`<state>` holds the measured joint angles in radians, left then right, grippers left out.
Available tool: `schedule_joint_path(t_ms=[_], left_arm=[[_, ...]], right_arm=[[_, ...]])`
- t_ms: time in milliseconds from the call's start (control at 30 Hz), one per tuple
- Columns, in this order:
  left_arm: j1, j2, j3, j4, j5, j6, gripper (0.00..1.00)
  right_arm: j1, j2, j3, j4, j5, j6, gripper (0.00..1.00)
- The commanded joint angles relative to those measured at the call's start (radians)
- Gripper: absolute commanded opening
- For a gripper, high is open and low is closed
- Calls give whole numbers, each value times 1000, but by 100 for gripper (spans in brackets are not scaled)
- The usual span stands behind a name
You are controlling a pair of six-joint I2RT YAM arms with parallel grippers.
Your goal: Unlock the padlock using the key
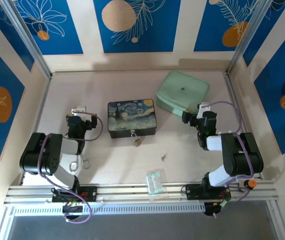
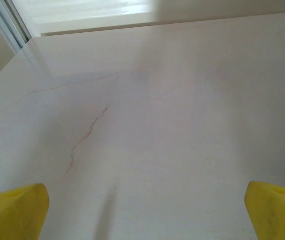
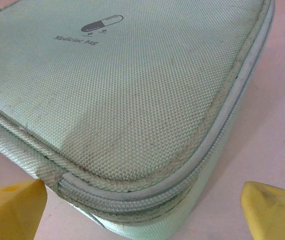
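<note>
One painted box (image 1: 131, 118) behind padlock (image 1: 136, 140), key (image 1: 163, 157) apart, mint bag (image 1: 182, 93) beyond

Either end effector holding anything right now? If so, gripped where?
Nothing held: left end effector is open over the table; right end effector is open facing the green bag. The key lies alone on the table.

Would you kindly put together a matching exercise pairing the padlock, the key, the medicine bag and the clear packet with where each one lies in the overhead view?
Things:
1. padlock
2. key
3. medicine bag
4. clear packet

Places:
A. nearest the front edge
B. farthest back, on the right
C. at the front of the starry-night box
D. alone on the bare table, between padlock and packet

Pairs: 1-C, 2-D, 3-B, 4-A.
</note>
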<state>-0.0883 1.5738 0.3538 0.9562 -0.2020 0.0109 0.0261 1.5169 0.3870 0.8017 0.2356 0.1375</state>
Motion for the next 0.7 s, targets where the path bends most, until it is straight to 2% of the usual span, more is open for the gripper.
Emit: schedule_joint_path(t_ms=[0,667], left_arm=[[-4,-8,8,13,23,22,100],[-4,-8,8,13,25,24,100]], right_arm=[[5,3,13,40,22,-9,99],[1,2,13,39,13,-7,99]])
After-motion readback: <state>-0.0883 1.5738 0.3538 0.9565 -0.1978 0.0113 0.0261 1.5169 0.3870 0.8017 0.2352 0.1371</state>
